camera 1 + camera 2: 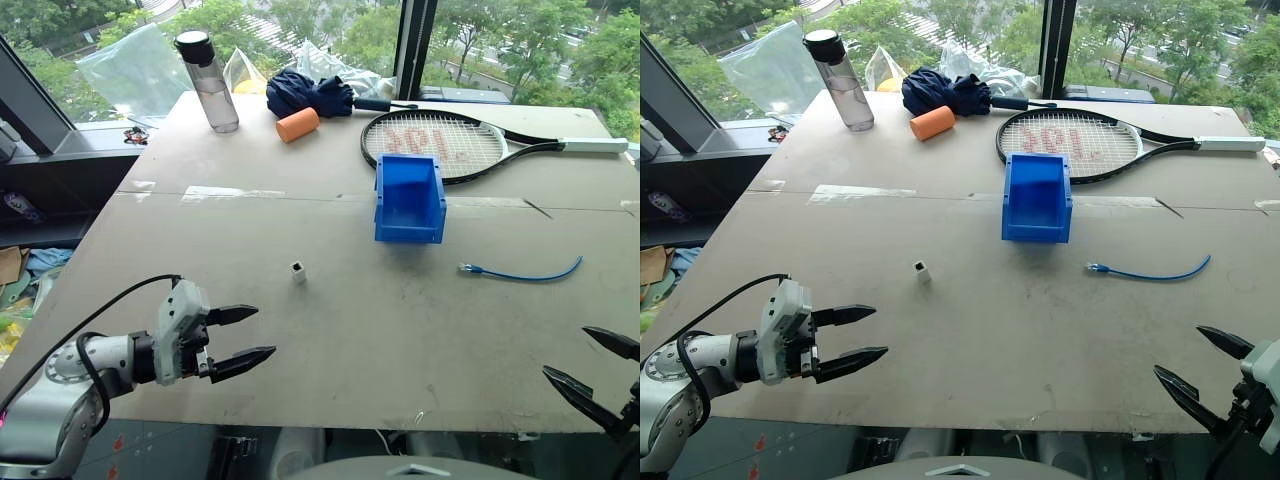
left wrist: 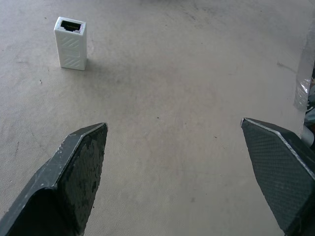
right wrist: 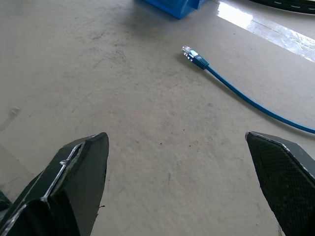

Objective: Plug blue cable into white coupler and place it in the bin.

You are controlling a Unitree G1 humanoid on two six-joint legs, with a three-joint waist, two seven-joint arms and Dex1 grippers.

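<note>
You are at the reach: both sets of fingers gape, empty. The coupler (image 2: 71, 43) stands ahead of your left fingers (image 2: 78, 172), the cable (image 3: 246, 98) ahead of the right (image 3: 74, 182). Close in, one each.

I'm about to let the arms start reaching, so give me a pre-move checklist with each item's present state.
1. Left gripper open, holding nothing: ok.
2. Right gripper open, holding nothing: ok.
3. White coupler standing upright, socket facing up, apart from the left gripper: ok.
4. Blue cable lying free on the table, plug end toward the bin: ok.
5. Blue bin with nothing seen inside: ok.
6. Cable plugged into coupler: not ok, they lie apart.
</note>
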